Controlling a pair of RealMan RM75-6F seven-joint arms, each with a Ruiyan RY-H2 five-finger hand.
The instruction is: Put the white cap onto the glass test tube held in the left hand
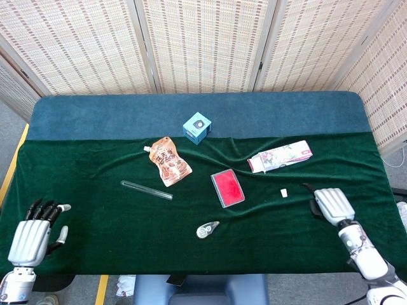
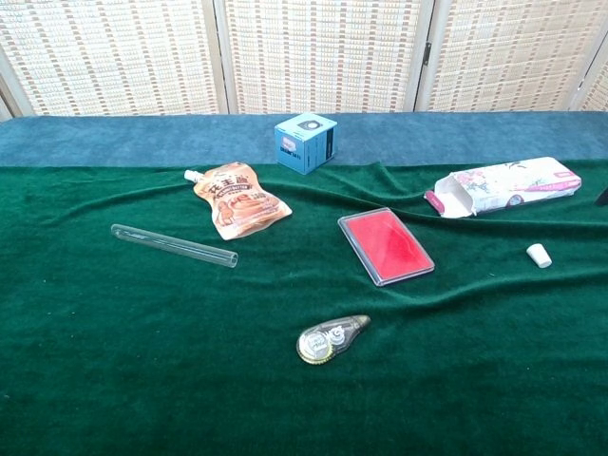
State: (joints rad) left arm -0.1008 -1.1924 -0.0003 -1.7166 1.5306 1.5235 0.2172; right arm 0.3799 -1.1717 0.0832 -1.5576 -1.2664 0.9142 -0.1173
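Glass test tube (image 1: 146, 190) flat, lying left-right

Table (image 1: 76, 114) under green cloth (image 1: 95, 248), mid-frame: test tube (image 1: 146, 190), pouch (image 1: 170, 161), blue box (image 1: 197, 128), red case (image 1: 227, 188), tape dispenser (image 1: 207, 229), carton (image 1: 280, 156), white cap (image 1: 284, 192).

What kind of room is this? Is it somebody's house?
Probably a robot practice room, not a home: a table draped in green cloth, woven screens behind it, and odd items laid out, like a glass test tube and a white cap.
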